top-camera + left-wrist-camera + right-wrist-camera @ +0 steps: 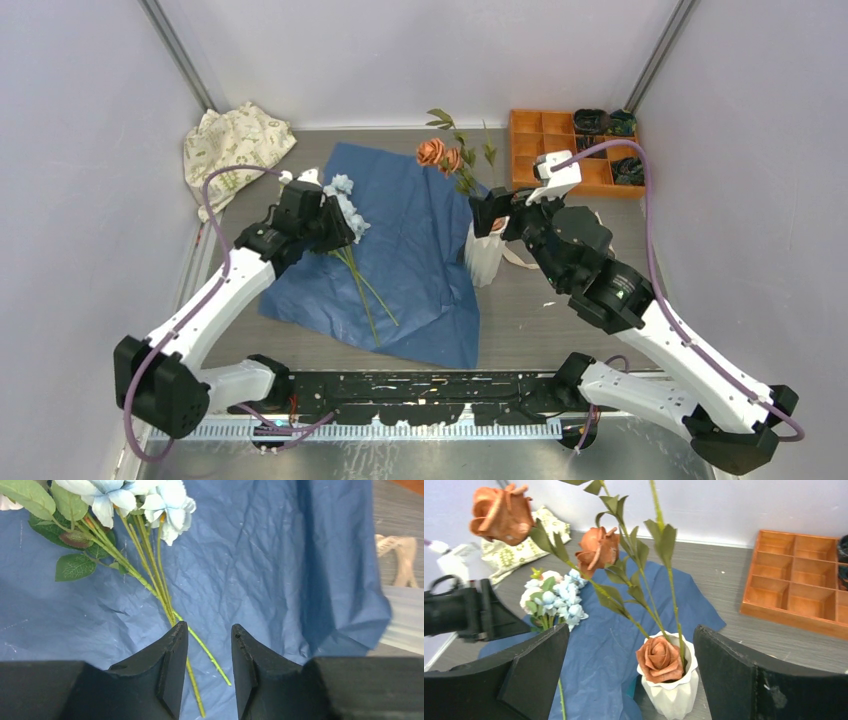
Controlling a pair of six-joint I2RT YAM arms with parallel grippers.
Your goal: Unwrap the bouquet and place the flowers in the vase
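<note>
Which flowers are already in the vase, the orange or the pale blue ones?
The rust-orange roses: their stems stand in the white vase. The pale blue flowers lie flat on the blue paper.

Rust-orange flowers (597, 550) upright in white ridged vase (671, 700); pale blue flowers (150, 497) lying on flattened blue paper (420, 250).

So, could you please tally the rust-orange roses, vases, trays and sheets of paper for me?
Rust-orange roses: 3
White vase: 1
Orange tray: 1
Blue paper: 1
Total: 6
</note>
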